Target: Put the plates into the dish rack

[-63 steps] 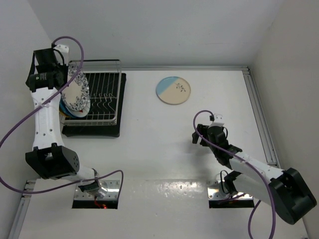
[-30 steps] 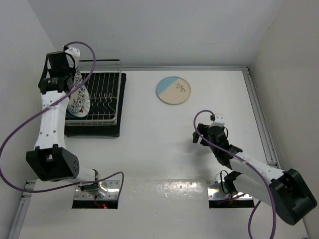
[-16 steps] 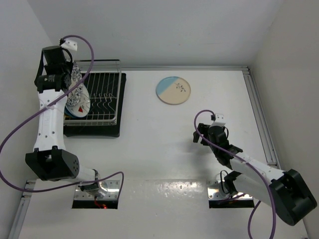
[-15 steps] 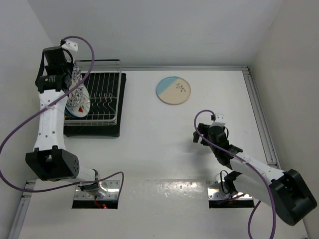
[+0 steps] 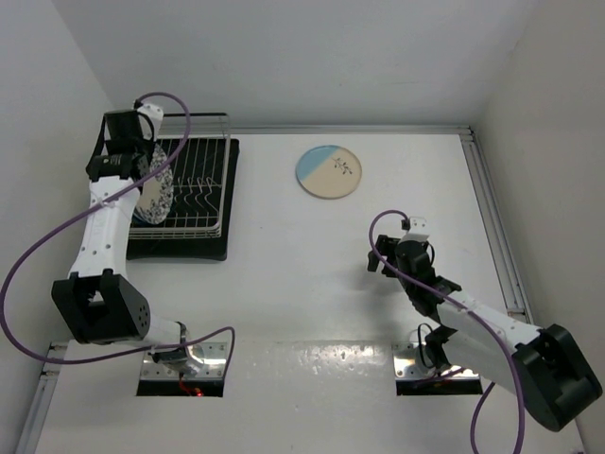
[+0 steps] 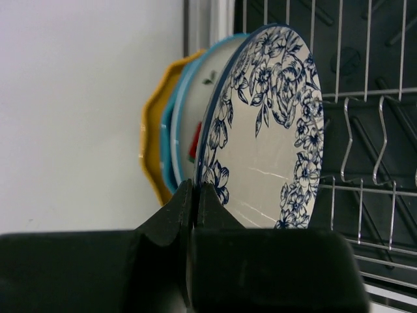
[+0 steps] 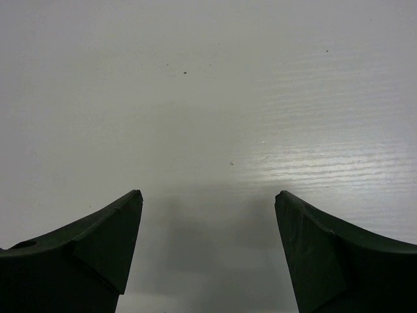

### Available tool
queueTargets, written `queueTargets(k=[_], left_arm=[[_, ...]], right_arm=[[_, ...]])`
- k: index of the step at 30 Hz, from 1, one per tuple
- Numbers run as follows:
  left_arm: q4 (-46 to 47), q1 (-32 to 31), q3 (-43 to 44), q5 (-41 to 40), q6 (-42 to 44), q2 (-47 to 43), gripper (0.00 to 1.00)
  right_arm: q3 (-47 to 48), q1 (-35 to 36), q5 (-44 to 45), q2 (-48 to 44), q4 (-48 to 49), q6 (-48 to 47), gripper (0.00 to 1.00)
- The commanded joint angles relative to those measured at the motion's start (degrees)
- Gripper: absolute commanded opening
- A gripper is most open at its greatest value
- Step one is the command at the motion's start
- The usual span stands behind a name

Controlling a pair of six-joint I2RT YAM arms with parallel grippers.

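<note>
My left gripper (image 6: 195,189) is shut on the rim of the white plate with blue floral pattern (image 6: 270,137), held upright on edge in the dish rack (image 5: 194,184) at its left end. Behind it stand the strawberry plate (image 6: 195,140), the teal plate (image 6: 171,140) and the yellow scalloped plate (image 6: 151,147). In the top view the left gripper (image 5: 132,161) is over the floral plate (image 5: 156,189). The blue-and-cream plate with sprig (image 5: 329,171) lies flat on the table at the back. My right gripper (image 7: 207,199) is open and empty over bare table, seen in the top view (image 5: 388,253) too.
The rack sits on a black tray (image 5: 213,248) at the back left, close to the left wall. Empty upright tines (image 6: 365,137) stand to the right of the plates. A metal rail (image 5: 492,208) runs along the table's right edge.
My left gripper has moved right and down with the floral plate, turning it more upright against the other plates in the rack. The right arm has not moved.
</note>
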Motion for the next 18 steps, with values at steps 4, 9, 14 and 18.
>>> queueTargets(k=[4, 9, 14, 18], left_arm=[[7.5, -0.5, -5.5, -2.4, 0.2, -3.0, 0.0], [7.5, -0.5, -6.8, -0.6, -2.8, -2.5, 0.15], [4.0, -0.5, 0.4, 1.9, -4.2, -1.9, 0.71], [-0.6, -1.1, 10.0, 7.5, -7.8, -0.6, 0.82]], right_arm=[[-0.6, 0.0, 1.5, -1.4, 1.0, -0.6, 0.83], [1.0, 0.0, 0.9, -1.1, -0.9, -1.5, 0.88], [4.3, -0.3, -1.9, 1.5, -4.0, -1.7, 0.95], [9.2, -1.9, -8.8, 6.2, -8.4, -0.8, 0.97]])
